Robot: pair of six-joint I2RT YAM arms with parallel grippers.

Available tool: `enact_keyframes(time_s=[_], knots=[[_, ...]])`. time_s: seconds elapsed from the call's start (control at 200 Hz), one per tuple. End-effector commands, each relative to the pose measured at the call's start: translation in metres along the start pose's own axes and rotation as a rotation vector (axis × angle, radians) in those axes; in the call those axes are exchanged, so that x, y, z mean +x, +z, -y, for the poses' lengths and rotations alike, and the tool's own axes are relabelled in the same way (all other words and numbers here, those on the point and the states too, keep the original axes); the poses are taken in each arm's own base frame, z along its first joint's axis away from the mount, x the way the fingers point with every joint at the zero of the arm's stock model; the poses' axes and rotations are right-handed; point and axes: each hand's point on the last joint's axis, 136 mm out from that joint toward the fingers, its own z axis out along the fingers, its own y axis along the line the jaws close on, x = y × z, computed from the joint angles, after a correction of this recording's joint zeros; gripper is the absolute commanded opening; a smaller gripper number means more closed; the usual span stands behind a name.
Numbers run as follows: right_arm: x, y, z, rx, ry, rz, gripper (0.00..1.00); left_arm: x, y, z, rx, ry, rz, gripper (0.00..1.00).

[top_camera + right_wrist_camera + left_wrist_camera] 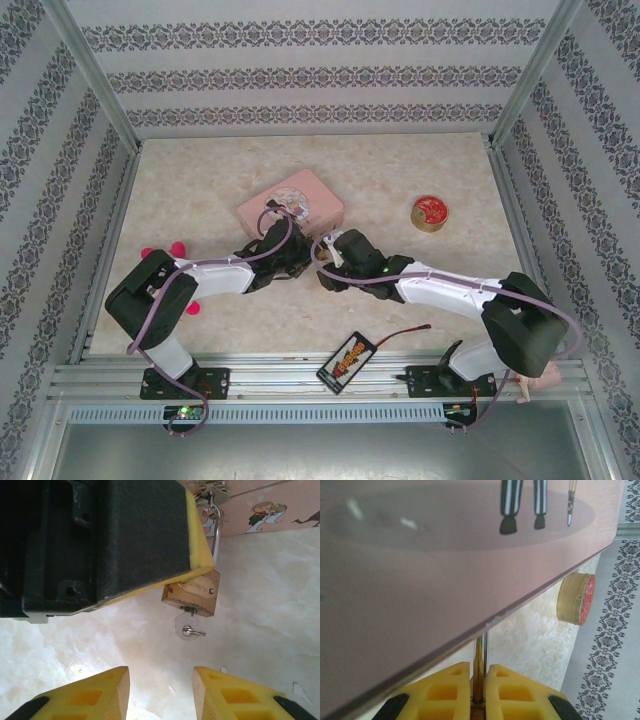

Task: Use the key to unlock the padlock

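Note:
The brass padlock [192, 597] hangs by its silvery shackle [216, 535] from the hasp of the pink tin [290, 205]. My left gripper [479, 667] is shut on the padlock's thin shackle [486, 647], which rises to the tin's edge. The small grey key [189, 628] sticks in the keyhole on the padlock's underside, its round head towards my right gripper. My right gripper [160, 690] is open, a short way from the key, with nothing between its fingers. From above, both grippers [292, 252] [328, 268] meet in front of the tin.
A round red-lidded tin [430, 212] stands on the marble table to the right, also in the left wrist view [577, 599]. A black card with a cable [347, 362] lies near the front edge. Small pink things [165, 250] lie at the left.

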Motion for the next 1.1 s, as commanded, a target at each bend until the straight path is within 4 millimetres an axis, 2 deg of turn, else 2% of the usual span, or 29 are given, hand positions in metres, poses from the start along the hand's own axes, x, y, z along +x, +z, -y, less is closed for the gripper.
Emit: enact_keyframes(time_s=[0.0, 0.63, 0.939, 1.094], knots=[[-0.015, 0.001, -0.003, 0.030, -0.055, 0.024, 0.38, -0.003, -0.008, -0.014, -0.060, -0.038, -0.010, 0.00], [-0.014, 0.018, 0.005, 0.148, -0.195, -0.042, 0.40, -0.004, -0.006, -0.009, -0.073, -0.030, -0.032, 0.00], [-0.012, 0.031, 0.008, 0.177, -0.210, -0.058, 0.37, -0.003, -0.006, -0.010, -0.069, -0.033, -0.036, 0.00], [-0.014, 0.034, 0.010, 0.184, -0.208, -0.049, 0.32, -0.002, -0.005, -0.009, -0.066, -0.033, -0.041, 0.00]])
